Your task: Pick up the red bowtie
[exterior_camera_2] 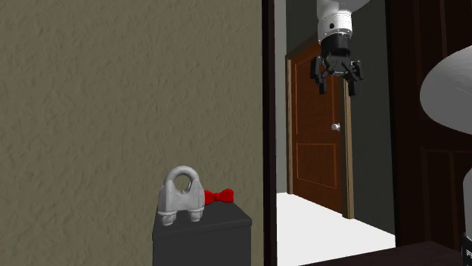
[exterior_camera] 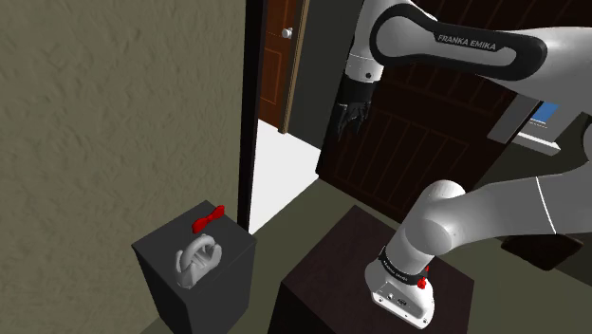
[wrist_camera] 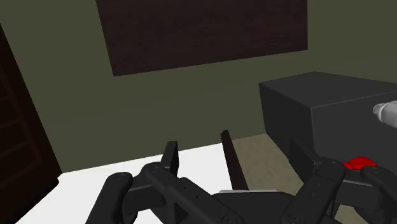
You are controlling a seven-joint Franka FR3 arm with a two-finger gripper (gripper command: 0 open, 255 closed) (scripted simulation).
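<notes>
While the black two-finger tool (exterior_camera_2: 337,88) hangs open, empty, aim carefully.
Straddle the small red bowtie (exterior_camera_2: 217,197), lower centre, avoiding the grey U-shaped clamp (exterior_camera_2: 181,198).

You see dim, even light in all three views; the white floor (exterior_camera: 285,171) past the doorway is brightest, and the dark worktop (exterior_camera: 157,249) carries only soft shading.

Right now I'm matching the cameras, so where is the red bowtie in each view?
Shoulder view: red bowtie lower left, on the dark box, beyond the grey clamp.
Second exterior view: red bowtie low centre, right of the grey clamp.
Wrist view: red bowtie against the dark box, near the grey clamp's tip.
Shared landmark: the grey clamp.
</notes>
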